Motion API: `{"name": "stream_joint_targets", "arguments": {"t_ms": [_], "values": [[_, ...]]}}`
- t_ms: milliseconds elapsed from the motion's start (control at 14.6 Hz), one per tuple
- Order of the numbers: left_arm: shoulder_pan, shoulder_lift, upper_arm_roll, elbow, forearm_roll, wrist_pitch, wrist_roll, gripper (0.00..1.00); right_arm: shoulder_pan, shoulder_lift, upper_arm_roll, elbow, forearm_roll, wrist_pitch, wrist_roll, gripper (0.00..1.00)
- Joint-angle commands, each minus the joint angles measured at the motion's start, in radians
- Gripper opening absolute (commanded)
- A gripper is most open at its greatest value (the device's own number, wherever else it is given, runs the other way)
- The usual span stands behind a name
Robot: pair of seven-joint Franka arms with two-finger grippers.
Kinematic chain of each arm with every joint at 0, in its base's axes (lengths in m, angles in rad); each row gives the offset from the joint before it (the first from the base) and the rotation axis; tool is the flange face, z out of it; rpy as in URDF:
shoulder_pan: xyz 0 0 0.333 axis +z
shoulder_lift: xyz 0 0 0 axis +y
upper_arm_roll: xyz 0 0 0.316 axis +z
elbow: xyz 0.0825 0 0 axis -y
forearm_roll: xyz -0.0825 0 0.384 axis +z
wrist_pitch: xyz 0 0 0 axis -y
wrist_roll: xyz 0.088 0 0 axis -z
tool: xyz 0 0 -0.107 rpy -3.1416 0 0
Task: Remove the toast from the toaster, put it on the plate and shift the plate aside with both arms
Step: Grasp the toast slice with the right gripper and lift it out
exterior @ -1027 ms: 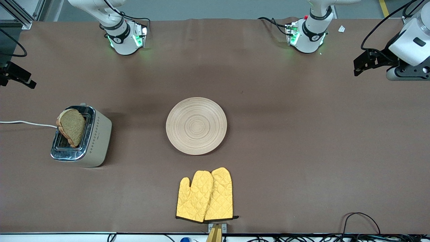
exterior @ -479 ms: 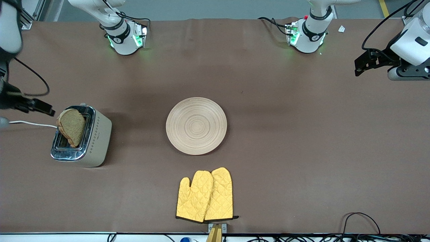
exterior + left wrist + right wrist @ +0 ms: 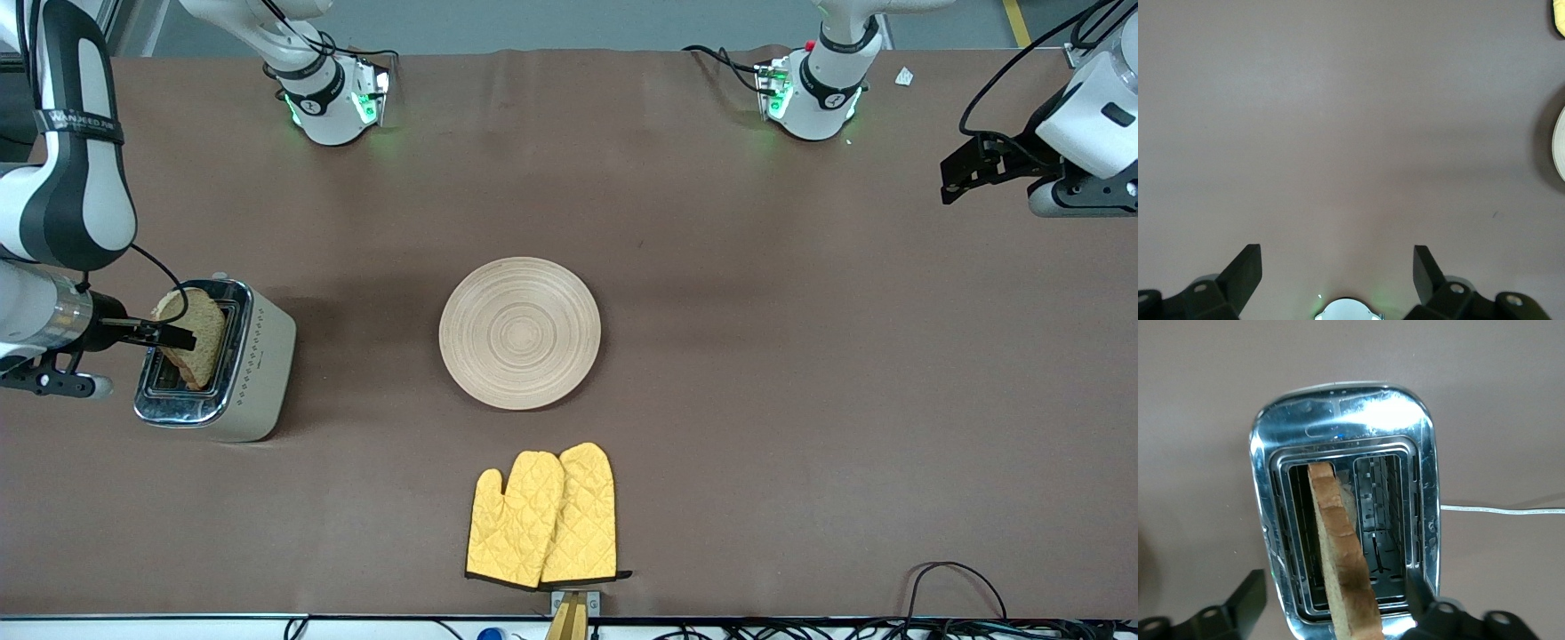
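The toast [image 3: 208,322] stands upright in one slot of the silver toaster [image 3: 258,369] toward the right arm's end of the table. My right gripper [image 3: 180,338] is over the toaster, open, with the slice's top edge between its fingers. In the right wrist view the toast [image 3: 1337,533] rises between the spread fingers of the right gripper [image 3: 1333,590], which do not touch it. The plate [image 3: 520,333] lies bare at the table's middle. My left gripper [image 3: 953,182] waits open and empty above the left arm's end of the table; it also shows in the left wrist view [image 3: 1336,259].
Two yellow oven mitts [image 3: 544,517] lie nearer to the front camera than the plate. A white cord [image 3: 1501,510] runs from the toaster [image 3: 1345,413]. The plate's rim [image 3: 1560,143] and a mitt tip [image 3: 1559,17] show in the left wrist view.
My right arm has swung in from the table's edge and brought its open gripper over the toaster, around the toast. The left gripper has barely shifted. Toast and plate have not moved.
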Motion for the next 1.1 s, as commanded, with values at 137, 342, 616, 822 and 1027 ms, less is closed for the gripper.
{"name": "stream_joint_targets", "arguments": {"t_ms": [137, 342, 616, 822, 1027], "values": [[0.006, 0.015, -0.001, 0.025, -0.008, -0.005, 0.010, 1.00, -0.043, -0.014, 0.007, -0.039, 0.013, -0.040, -0.104, 0.47], [0.004, 0.015, -0.001, 0.025, -0.007, -0.005, 0.010, 1.00, -0.036, -0.014, 0.007, -0.036, 0.017, -0.048, -0.090, 0.25], [0.006, 0.013, -0.001, 0.027, -0.011, -0.005, 0.010, 1.00, -0.030, -0.021, 0.010, 0.035, 0.033, -0.118, -0.098, 0.09], [0.006, 0.012, -0.001, 0.027, -0.013, -0.005, 0.010, 1.00, 0.023, -0.021, 0.009, 0.162, 0.030, -0.244, -0.090, 0.07], [0.007, 0.013, -0.001, 0.025, -0.011, -0.005, 0.011, 1.00, 0.089, -0.021, 0.010, 0.214, 0.033, -0.289, -0.052, 0.05]]}}
